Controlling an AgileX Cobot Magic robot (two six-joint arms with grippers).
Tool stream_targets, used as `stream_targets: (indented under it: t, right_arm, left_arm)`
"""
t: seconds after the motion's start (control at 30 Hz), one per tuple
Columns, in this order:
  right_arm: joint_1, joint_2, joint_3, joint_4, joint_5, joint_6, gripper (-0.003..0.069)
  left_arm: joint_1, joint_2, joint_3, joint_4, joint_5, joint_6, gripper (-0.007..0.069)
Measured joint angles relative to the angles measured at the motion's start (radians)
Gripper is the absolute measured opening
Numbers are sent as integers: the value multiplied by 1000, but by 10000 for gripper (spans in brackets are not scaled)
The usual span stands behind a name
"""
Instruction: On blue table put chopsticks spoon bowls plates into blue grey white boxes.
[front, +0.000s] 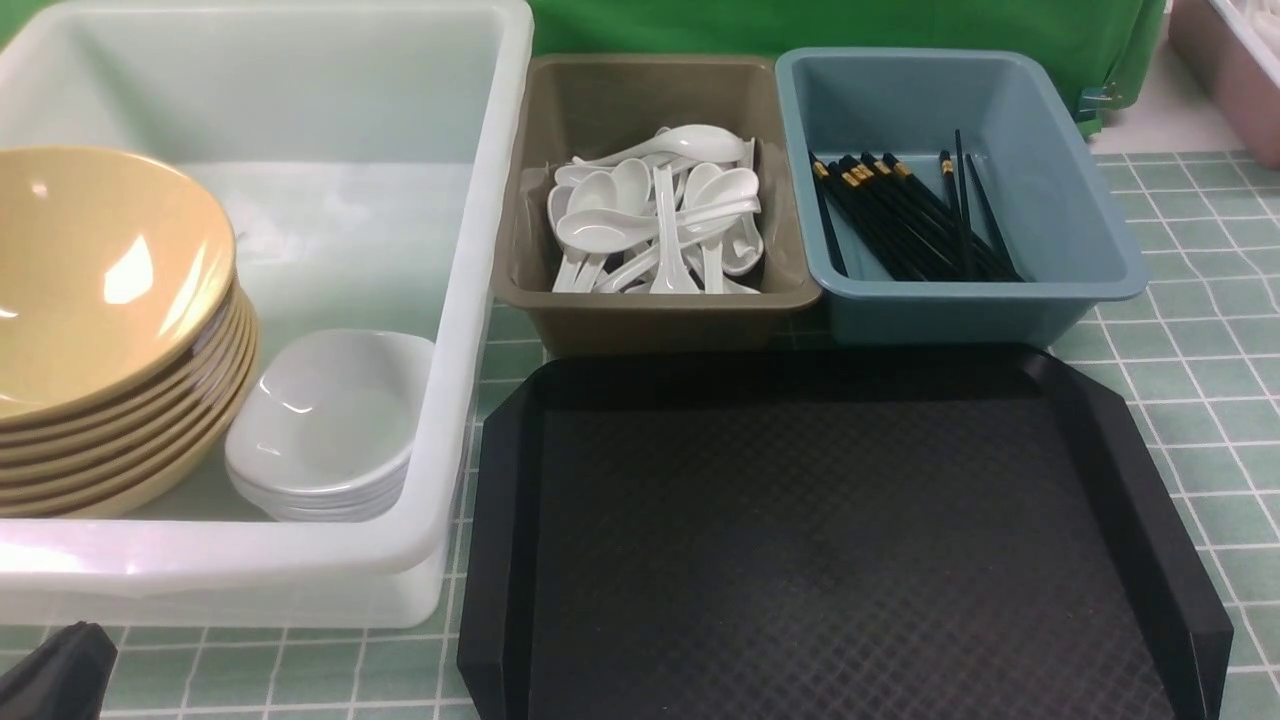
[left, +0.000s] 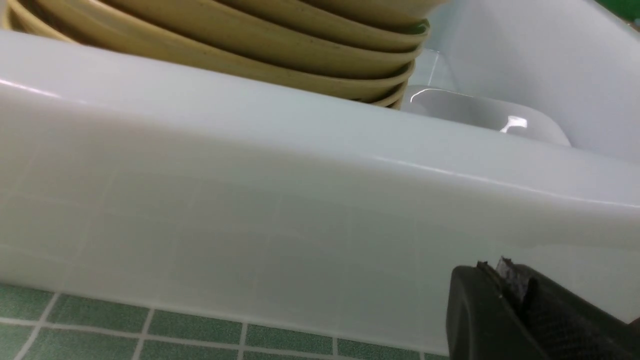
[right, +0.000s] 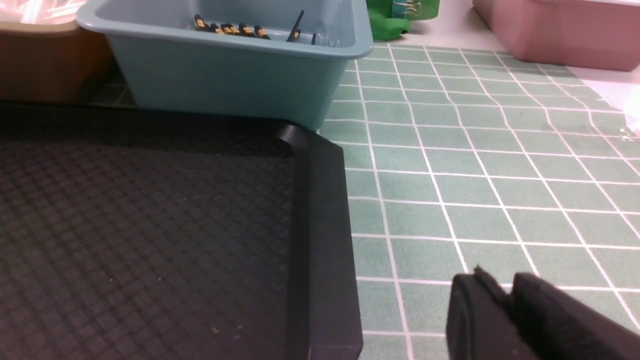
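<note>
A stack of tan bowls (front: 100, 290) and a stack of small white plates (front: 320, 420) sit inside the big white box (front: 470, 330). The grey box (front: 520, 200) holds several white spoons (front: 660, 215). Black chopsticks (front: 900, 215) lie in the blue box (front: 1060, 200). My left gripper (left: 495, 265) is shut and empty, above the blue table beside the white box's near wall (left: 250, 200), with the bowls (left: 300, 50) beyond it. My right gripper (right: 500, 282) hovers over the table (right: 475, 175) just right of the tray, its tips slightly apart and holding nothing.
A black textured tray (front: 830, 530) lies empty in front of the grey and blue boxes. A pink tub (right: 560, 30) stands at the far right. Green cloth (front: 850, 25) hangs behind the boxes. A black part of my left arm (front: 55, 675) shows at the front view's lower left corner.
</note>
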Motion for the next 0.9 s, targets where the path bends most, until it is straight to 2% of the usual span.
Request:
stream_targets:
  t: [0.9]
  right_arm:
    - [0, 0, 0, 0, 0, 0, 167]
  left_arm:
    - [0, 0, 0, 0, 0, -2, 2]
